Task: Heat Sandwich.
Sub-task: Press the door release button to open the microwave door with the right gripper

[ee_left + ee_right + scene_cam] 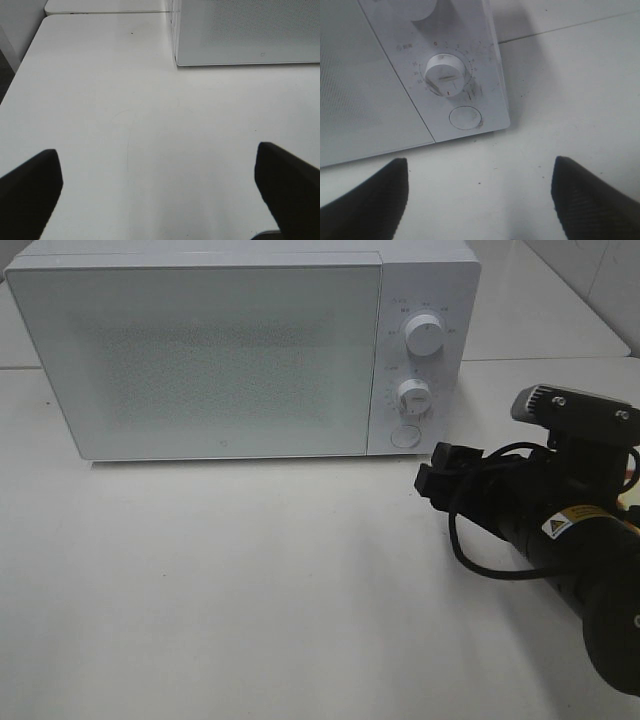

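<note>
It looks like a robot test lab: a white microwave (200,350) stands on plain white tables (250,580) pushed edge to edge, beside a black robot arm (585,570) with a loose cable (462,545) and a warning sticker (556,526).

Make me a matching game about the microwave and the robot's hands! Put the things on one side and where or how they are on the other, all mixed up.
Things:
1. microwave door
2. round button
3. right gripper
4. left gripper

Places or states:
A. open, facing the door's bottom corner
B. just below the lower knob
C. shut
D. open, facing the control panel

Pairs: 1-C, 2-B, 3-D, 4-A
</note>
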Available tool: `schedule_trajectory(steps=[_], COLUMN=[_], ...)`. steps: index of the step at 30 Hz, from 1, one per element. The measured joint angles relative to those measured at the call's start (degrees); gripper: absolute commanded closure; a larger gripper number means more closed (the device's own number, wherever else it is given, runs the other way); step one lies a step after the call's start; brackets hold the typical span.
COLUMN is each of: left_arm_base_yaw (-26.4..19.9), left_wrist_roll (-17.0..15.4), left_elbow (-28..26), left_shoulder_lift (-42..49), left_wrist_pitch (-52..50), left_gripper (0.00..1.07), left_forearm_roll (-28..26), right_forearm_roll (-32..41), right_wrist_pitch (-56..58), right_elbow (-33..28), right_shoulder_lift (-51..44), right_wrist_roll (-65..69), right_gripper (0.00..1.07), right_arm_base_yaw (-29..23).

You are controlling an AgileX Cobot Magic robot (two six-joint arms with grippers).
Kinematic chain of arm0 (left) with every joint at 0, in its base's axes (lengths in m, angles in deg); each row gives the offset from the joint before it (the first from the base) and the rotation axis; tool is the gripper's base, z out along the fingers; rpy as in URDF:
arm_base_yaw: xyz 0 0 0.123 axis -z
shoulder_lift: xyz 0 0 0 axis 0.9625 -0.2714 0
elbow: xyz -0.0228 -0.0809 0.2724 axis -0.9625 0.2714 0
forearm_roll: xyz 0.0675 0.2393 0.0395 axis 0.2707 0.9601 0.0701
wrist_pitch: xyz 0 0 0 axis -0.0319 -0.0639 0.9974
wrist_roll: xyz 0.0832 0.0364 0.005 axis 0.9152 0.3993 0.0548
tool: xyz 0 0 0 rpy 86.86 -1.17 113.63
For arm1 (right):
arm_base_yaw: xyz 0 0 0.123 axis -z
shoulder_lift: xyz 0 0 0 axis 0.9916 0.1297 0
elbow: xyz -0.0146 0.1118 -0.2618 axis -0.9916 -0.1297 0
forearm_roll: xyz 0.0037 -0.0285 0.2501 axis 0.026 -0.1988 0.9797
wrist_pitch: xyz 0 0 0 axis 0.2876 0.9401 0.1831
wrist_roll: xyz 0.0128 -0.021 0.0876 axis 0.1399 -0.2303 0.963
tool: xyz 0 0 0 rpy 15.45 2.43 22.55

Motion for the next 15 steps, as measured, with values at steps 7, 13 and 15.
schedule_trajectory(steps=[7,13,15], left_arm_base_yaw=[0.0,0.0,0.0], left_wrist_roll=[0.0,0.0,0.0], left_elbow=[0.0,0.0,0.0], left_shoulder_lift=[0.0,0.0,0.0], left_wrist_pitch=[0.0,0.0,0.0], left_gripper=[0.05,0.05,0.05], left_forearm_roll=[0.0,0.0,0.0], right_forearm_roll=[0.1,0.1,0.1], right_wrist_pitch=[0.0,0.0,0.0], right_elbow=[0.0,0.0,0.0], right_shoulder_lift=[0.0,0.0,0.0], right_wrist_roll=[21.4,50.2,53.9], right_gripper=[0.31,0.32,0.33], right_arm_base_yaw=[0.0,0.0,0.0])
